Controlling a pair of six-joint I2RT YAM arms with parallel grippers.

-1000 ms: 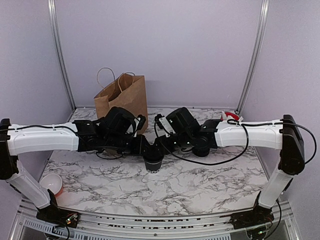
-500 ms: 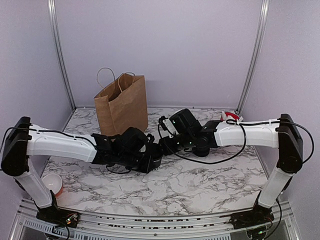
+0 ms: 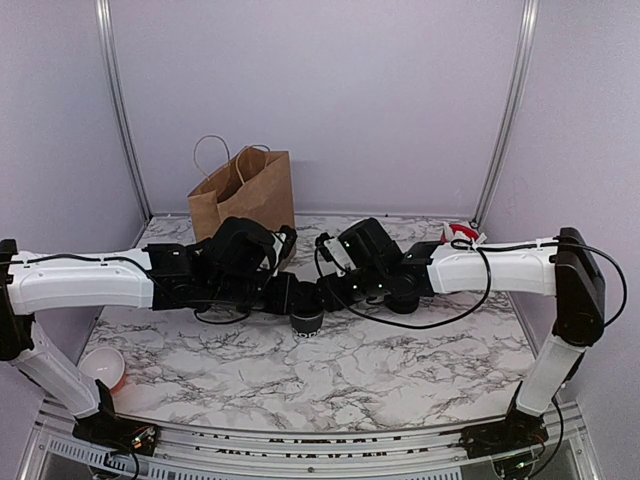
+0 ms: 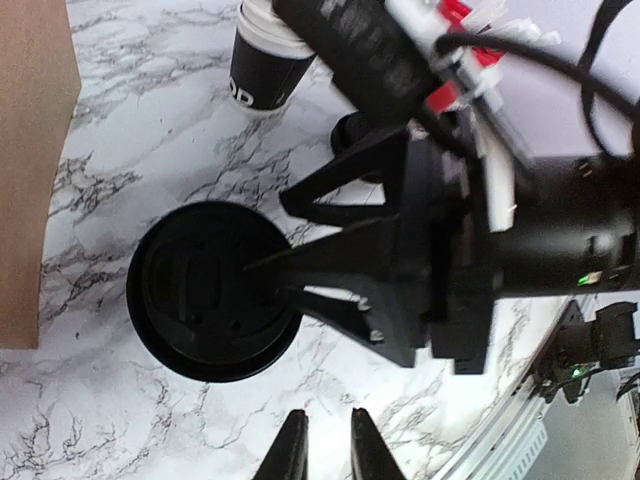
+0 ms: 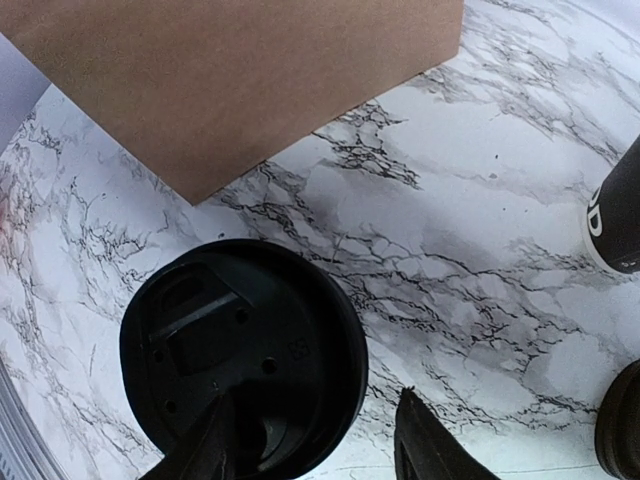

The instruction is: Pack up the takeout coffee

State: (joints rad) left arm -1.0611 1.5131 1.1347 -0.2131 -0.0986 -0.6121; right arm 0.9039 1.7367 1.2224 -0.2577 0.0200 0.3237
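Under right end effector [image 5: 315, 398] — coffee [image 5: 250, 330] (lidded), upright

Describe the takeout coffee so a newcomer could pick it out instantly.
Start at the brown paper bag standing at the back left of the marble table. Just in front of it and slightly to the right, mid-table, stands a small black cup, the takeout coffee. Unlike the lidless white-rimmed black cups nearby, its top is closed by a black plastic lid.
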